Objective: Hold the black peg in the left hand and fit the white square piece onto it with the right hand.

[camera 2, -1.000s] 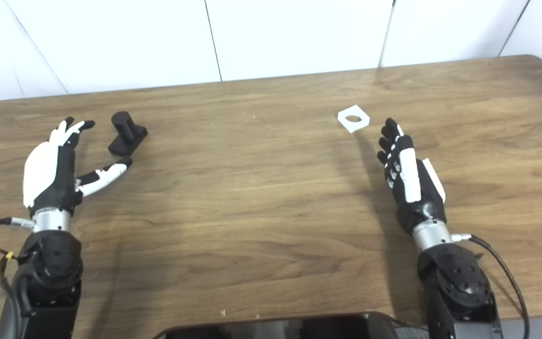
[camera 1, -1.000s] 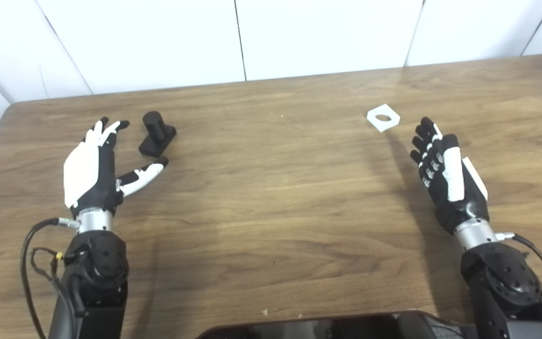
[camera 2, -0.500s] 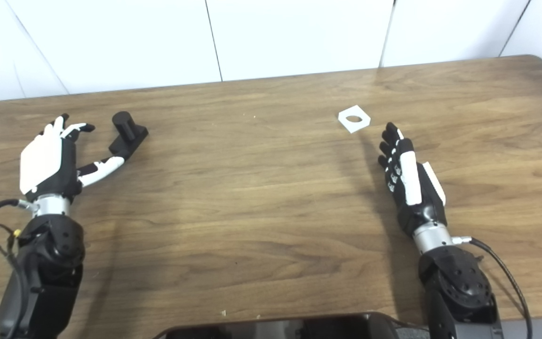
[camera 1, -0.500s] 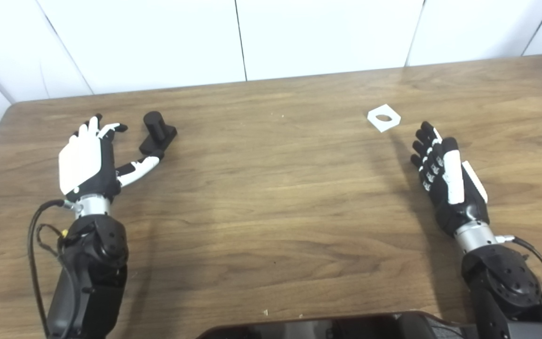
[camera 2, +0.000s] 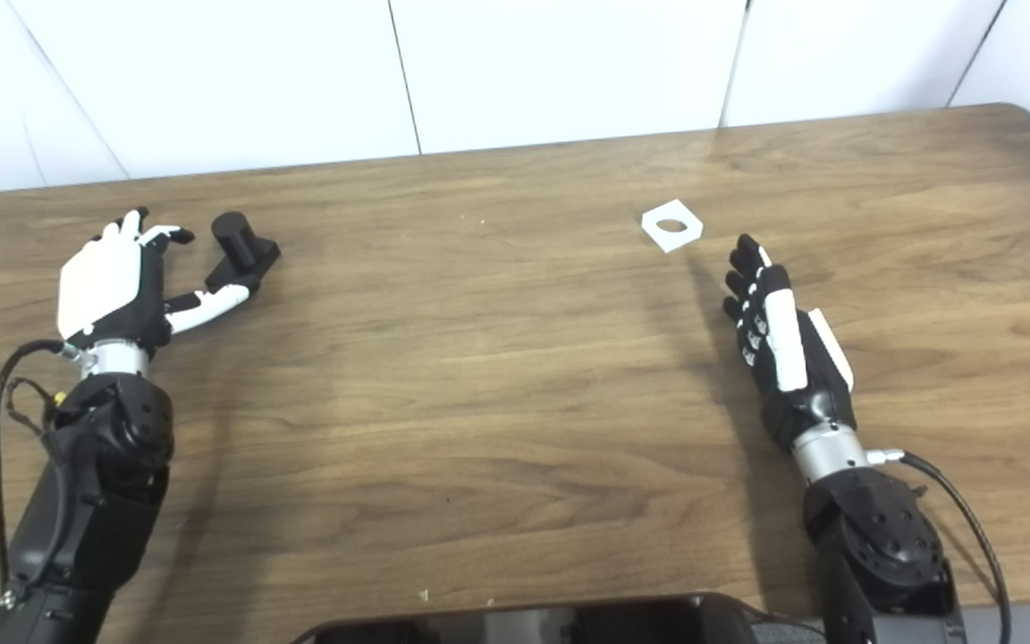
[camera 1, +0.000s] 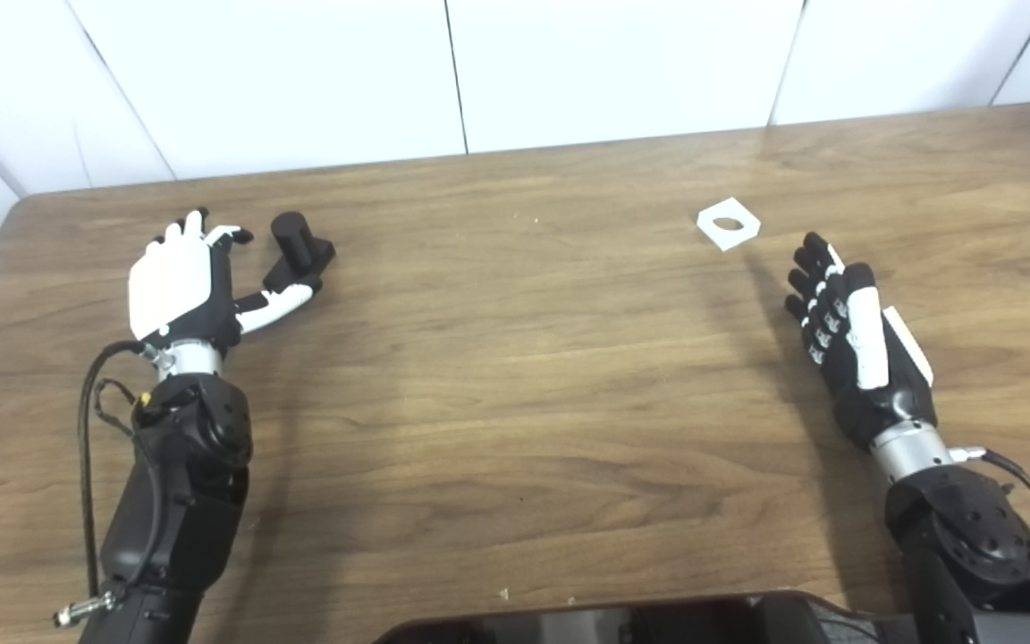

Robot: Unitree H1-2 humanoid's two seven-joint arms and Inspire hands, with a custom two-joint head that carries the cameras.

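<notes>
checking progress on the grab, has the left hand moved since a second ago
Yes. The left hand has moved away from the robot and closed in on the black peg, which stayed put; its thumb now lies right by the peg's base.

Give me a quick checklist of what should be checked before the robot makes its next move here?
1. Left hand open and ready to grasp: ok.
2. Black peg lies between the left hand's thumb and fingers: ok. Whether the thumb touches it: cannot tell.
3. Black peg held in the left hand: not ok, it sits on the table.
4. Right hand open and holding nothing: ok.
5. White square piece flat, uncovered, in front of the right hand: ok.
</notes>
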